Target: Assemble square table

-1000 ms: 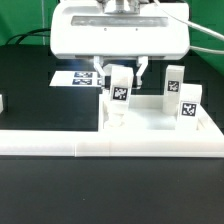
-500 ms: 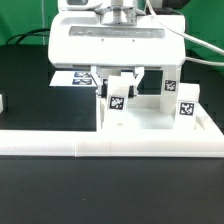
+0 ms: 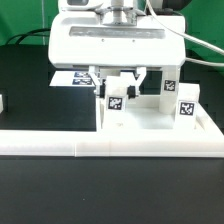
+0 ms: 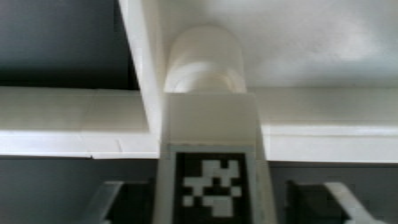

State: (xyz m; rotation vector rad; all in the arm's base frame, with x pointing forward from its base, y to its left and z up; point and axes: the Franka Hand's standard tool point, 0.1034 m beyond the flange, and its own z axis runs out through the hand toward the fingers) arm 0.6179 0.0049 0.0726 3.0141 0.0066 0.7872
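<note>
The white square slab (image 3: 150,122) lies flat behind the border rail. Two white tagged leg posts (image 3: 172,88) (image 3: 187,104) stand upright on the slab toward the exterior view's right. My gripper (image 3: 120,82) is opening around a third leg post (image 3: 118,98). This post is slightly tilted, with its lower end at the slab's corner on the exterior view's left. In the wrist view this post (image 4: 217,120) runs from between my fingers (image 4: 111,200) to its rounded end at the slab's corner (image 4: 320,40). The contact under the post is hidden.
The long low white border rail (image 3: 100,146) runs across the front and also shows in the wrist view (image 4: 71,112). The marker board (image 3: 72,77) lies behind, partly hidden by the gripper body. A small white part (image 3: 2,102) sits at the exterior view's left edge.
The gripper has come down with the leg post in it, bringing the post's lower end to the slab's corner. Over the last half second almost nothing has moved.
</note>
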